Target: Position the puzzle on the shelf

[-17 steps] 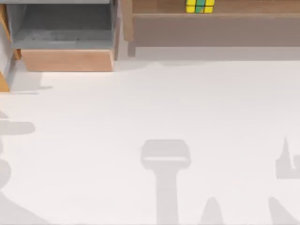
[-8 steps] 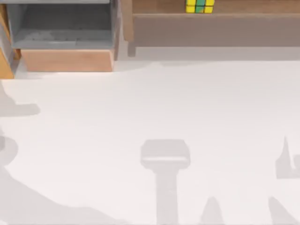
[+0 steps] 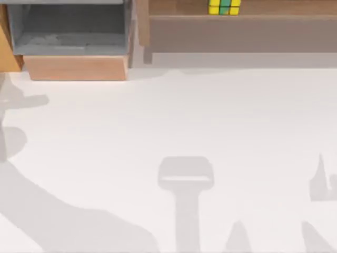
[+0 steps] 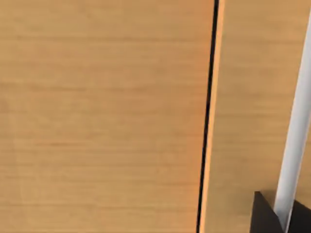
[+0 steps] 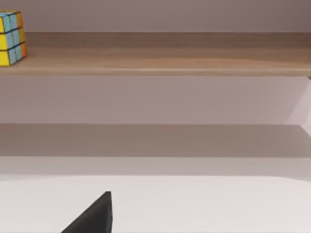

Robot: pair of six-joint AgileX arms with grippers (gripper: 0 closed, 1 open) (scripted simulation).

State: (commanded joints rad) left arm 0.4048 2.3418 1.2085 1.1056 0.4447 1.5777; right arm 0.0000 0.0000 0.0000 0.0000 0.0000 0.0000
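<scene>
The puzzle (image 3: pixel 225 7), a small cube of yellow, green and blue squares, rests on the plank top of the long brown shelf (image 3: pixel 242 32) at the back right of the table. In the right wrist view the puzzle (image 5: pixel 10 38) sits on the shelf plank (image 5: pixel 160 60), well ahead of a dark piece of my right gripper (image 5: pixel 95 216), which hangs low over the white table and touches nothing. The two dark fingers of my left gripper (image 4: pixel 265 216) are around a grey bar handle in front of an orange wood panel (image 4: pixel 107 116).
A grey-lined box with a light wood front (image 3: pixel 76 67) stands at the back left, with an orange wood panel (image 3: pixel 8 50) beside it at the left edge. Arm shadows lie across the white table (image 3: pixel 174 121) at the left and front.
The puzzle stays put on the shelf. The left arm's shadow has spread from the left edge towards the front middle, and the orange panel at the left edge has shifted backward.
</scene>
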